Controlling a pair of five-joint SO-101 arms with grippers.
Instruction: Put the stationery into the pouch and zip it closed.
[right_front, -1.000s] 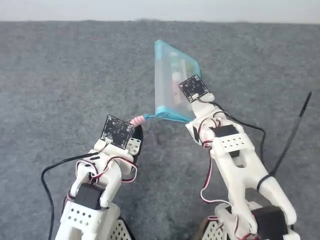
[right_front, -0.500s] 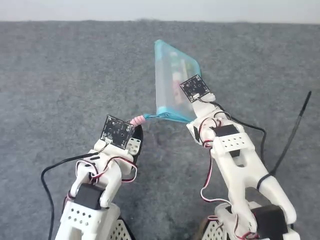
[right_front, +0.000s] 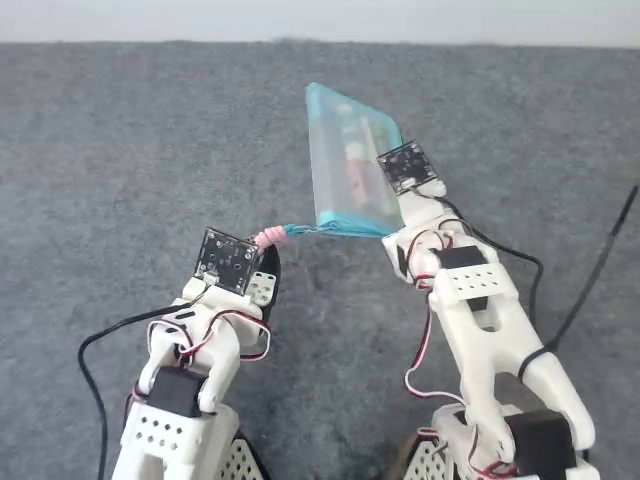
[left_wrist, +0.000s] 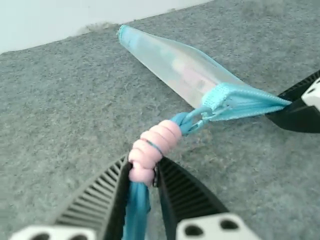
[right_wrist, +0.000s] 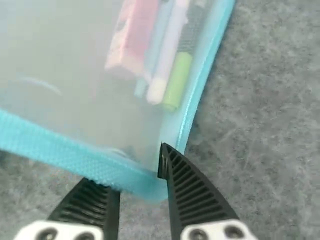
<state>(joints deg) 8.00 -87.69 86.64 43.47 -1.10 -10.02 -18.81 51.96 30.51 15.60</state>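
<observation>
The translucent pouch (right_front: 348, 160) with blue trim lies on the grey mat, and pens and a pink item (right_wrist: 150, 50) show through its wall (right_wrist: 65, 75). My right gripper (right_wrist: 132, 172) is shut on the pouch's zip-edge corner (right_front: 392, 222). From the opposite corner (left_wrist: 217, 97) of that edge a blue cord runs to a pink beaded zipper pull (left_wrist: 150, 150). My left gripper (left_wrist: 142, 175) is shut on that pull (right_front: 265, 239), just short of the pouch. The right gripper's black finger (left_wrist: 300, 107) shows past the pouch's edge (left_wrist: 185, 75).
Grey felt mat (right_front: 120, 150) covers the table on all sides, with open room to the left and right of the pouch. A pale wall (right_front: 320, 18) runs along the far edge. Black cables (right_front: 590, 270) trail near the right arm's base.
My right gripper has shifted right and a little farther away with the pouch corner. My left gripper has drawn the pink pull slightly left, so the blue cord is stretched longer.
</observation>
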